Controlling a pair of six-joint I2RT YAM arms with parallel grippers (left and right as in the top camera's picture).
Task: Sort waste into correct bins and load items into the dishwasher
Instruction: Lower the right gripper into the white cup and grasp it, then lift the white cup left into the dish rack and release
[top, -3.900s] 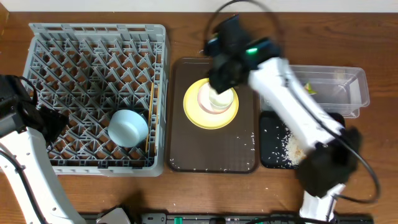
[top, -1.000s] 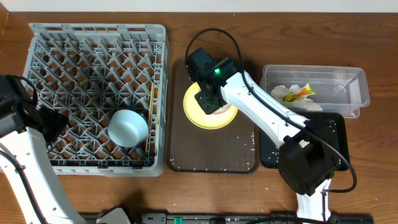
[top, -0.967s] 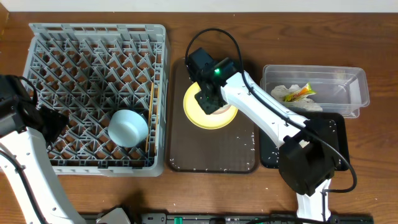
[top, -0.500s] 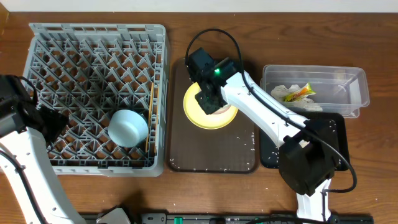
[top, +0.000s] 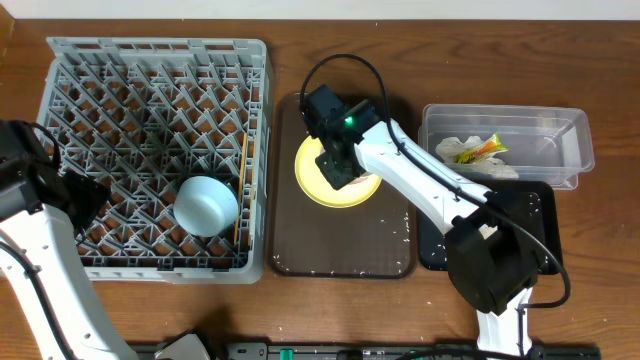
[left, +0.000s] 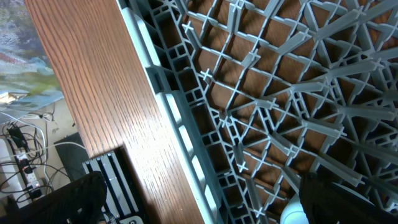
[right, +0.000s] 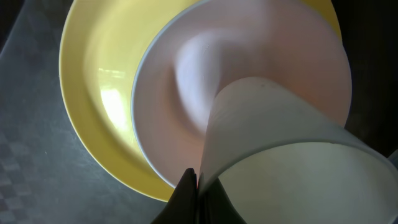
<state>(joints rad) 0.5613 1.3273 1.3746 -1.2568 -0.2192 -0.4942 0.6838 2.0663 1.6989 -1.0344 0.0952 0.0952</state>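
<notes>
My right gripper (top: 338, 165) is over the yellow plate (top: 312, 176) on the brown serving tray. In the right wrist view it (right: 196, 186) is shut on the rim of a white cup (right: 280, 168), which is tilted over a white bowl (right: 180, 112) on the plate (right: 93, 93). My left gripper (top: 75, 195) is open and empty at the left edge of the grey rack (top: 150, 60); in the left wrist view (left: 199, 208) its fingers straddle the rack wall (left: 180, 130). A light-blue bowl (top: 205, 205) and chopsticks (top: 242, 190) are in the rack.
The clear tub (top: 570, 135) at the right holds the white napkin (top: 455, 150) and the yellow-green wrapper (top: 483, 149). The black tray (top: 435, 245) lies below it, mostly hidden by my right arm. White rice specks lie on the brown serving tray (top: 340, 255).
My right gripper has come down from above onto the cups on the yellow plate, and shifted only slightly in the last second. The left arm has not moved.
</notes>
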